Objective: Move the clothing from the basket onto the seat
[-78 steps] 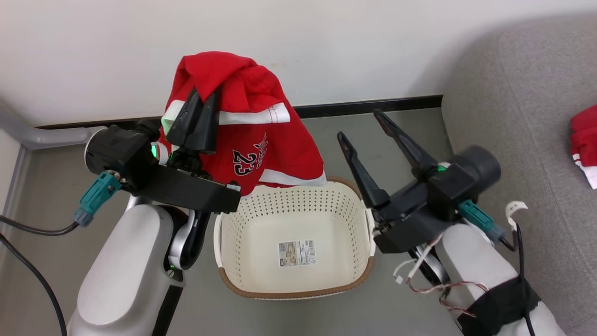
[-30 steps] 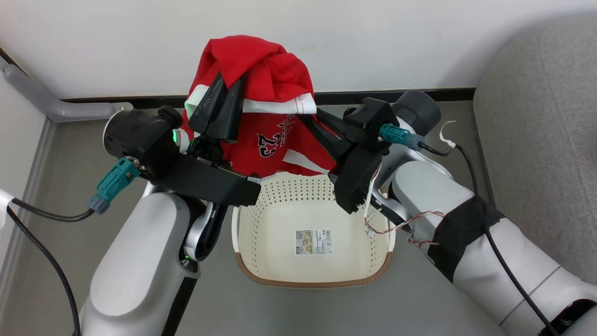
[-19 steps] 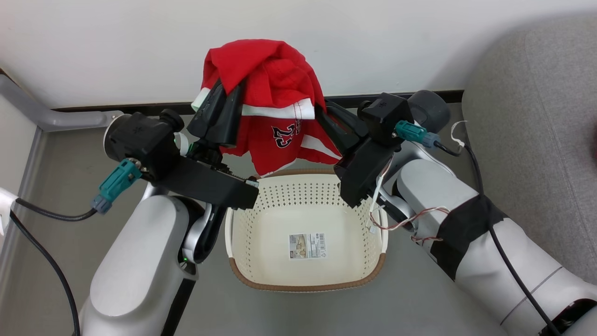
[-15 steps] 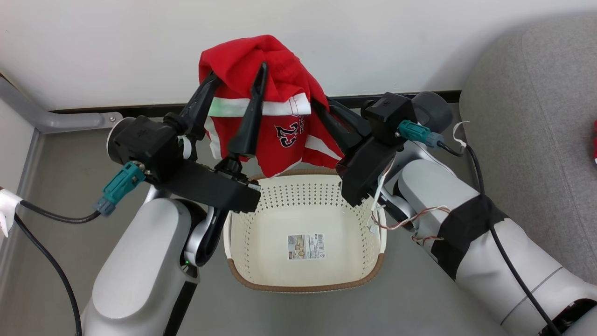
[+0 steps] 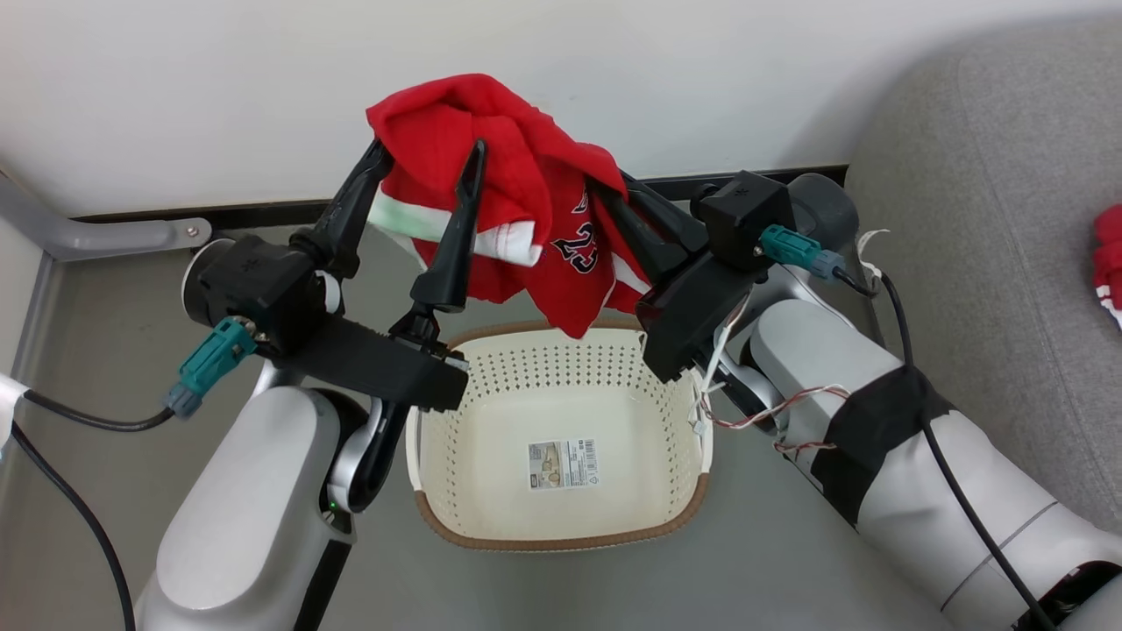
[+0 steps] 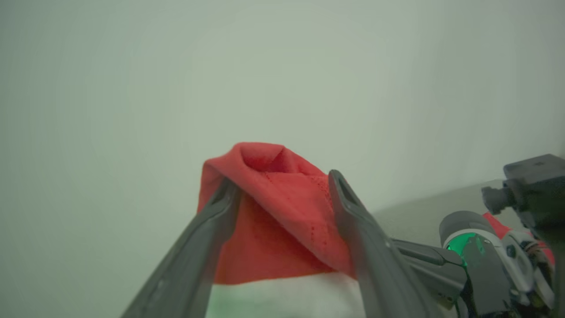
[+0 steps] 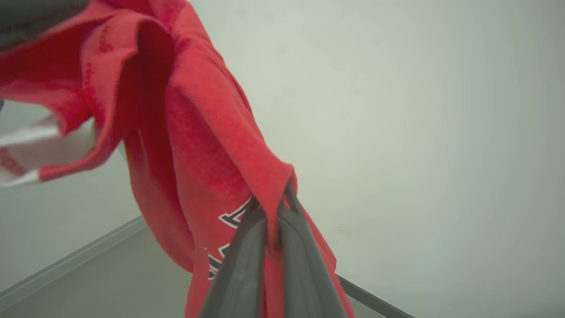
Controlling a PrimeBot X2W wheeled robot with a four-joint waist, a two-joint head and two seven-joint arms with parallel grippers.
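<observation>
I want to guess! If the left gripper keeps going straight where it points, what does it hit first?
The red garment, draped over the fingertips of the open left gripper. Past that, probably the wall, though how far off is unclear.

The red garment bears the number 23; print on the sticker in the basket is unreadable.

Both arms raised, left gripper fingers spread wide, right gripper pinched shut on clothing

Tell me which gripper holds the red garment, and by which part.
The right gripper is shut on a fold of the red garment beside its printed number. The left gripper is open, cloth draped over it.
</observation>
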